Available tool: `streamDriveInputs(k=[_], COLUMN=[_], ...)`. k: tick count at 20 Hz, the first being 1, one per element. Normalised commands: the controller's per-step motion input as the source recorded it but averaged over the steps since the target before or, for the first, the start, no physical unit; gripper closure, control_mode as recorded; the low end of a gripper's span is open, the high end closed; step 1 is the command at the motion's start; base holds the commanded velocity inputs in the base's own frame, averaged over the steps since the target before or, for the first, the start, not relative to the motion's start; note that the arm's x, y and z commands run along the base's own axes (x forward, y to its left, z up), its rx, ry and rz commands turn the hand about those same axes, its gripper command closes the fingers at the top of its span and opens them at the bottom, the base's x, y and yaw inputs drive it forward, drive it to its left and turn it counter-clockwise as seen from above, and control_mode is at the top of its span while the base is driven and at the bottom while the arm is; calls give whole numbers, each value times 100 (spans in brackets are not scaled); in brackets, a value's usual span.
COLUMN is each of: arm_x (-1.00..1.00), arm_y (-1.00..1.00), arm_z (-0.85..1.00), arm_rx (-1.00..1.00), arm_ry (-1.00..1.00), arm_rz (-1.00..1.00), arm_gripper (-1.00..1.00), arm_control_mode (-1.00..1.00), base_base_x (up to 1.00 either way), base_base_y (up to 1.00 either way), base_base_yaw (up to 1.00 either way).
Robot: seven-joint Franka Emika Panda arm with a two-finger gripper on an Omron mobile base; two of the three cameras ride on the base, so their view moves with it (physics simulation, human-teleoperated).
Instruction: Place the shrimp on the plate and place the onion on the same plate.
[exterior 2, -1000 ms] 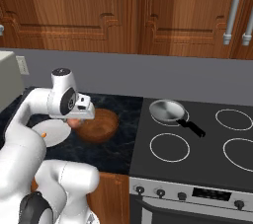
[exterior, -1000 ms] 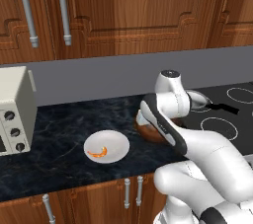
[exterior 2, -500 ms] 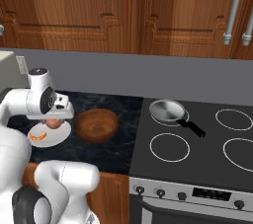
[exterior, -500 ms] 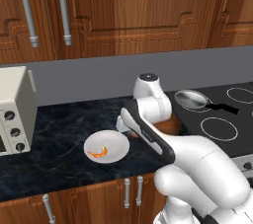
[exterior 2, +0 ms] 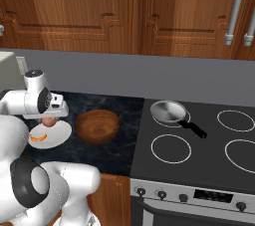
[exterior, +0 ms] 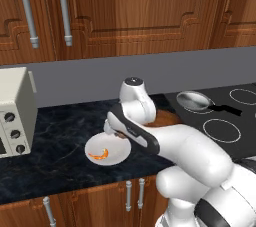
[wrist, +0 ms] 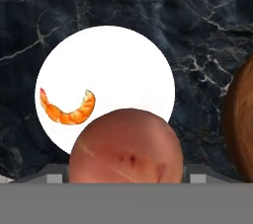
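Observation:
The white plate (exterior: 119, 155) lies on the dark marble counter, with the orange shrimp (exterior: 98, 155) curled on its left part. My gripper (exterior: 111, 132) hangs just over the plate's far edge, shut on the pinkish-brown onion (exterior 2: 48, 120). In the hand view the onion (wrist: 126, 146) bulges between the fingertips above the near rim of the plate (wrist: 108, 65), and the shrimp (wrist: 69, 110) lies to its left. From the right base view the plate (exterior 2: 57, 137) and shrimp (exterior 2: 38, 138) sit right beneath the gripper (exterior 2: 50, 117).
A brown wooden bowl (exterior 2: 97, 125) stands just right of the plate. On the stove to the right rests a grey frying pan (exterior 2: 169, 112) with a black handle. A toaster oven (exterior: 12, 113) occupies the counter's left end. Wooden cabinets hang above.
The arm has swung left from over the wooden bowl to over the plate, carrying the onion along. Plate, shrimp and bowl have stayed put.

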Motion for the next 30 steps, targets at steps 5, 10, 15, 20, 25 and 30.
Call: streamDriveInputs(k=[5,10,15,20,25,30], arm_x=[39,25,24,21,5,1], arm_y=[2,13,23,20,13,11], arm_z=[-42,-60,-28,-10,-6,-19], arm_rx=[0,0,0,0,0,0], arm_ry=[3,6,9,4,0,0], arm_rz=[0,0,0,0,0,0], arm_gripper=[100,100,100,100,100,100], arm_control_mode=[-100,-100,-100,-100,-100,-100], base_base_x=[0,0,0,0,0,0], base_base_y=[0,0,0,0,0,0], base_base_yaw=[0,0,0,0,0,0])
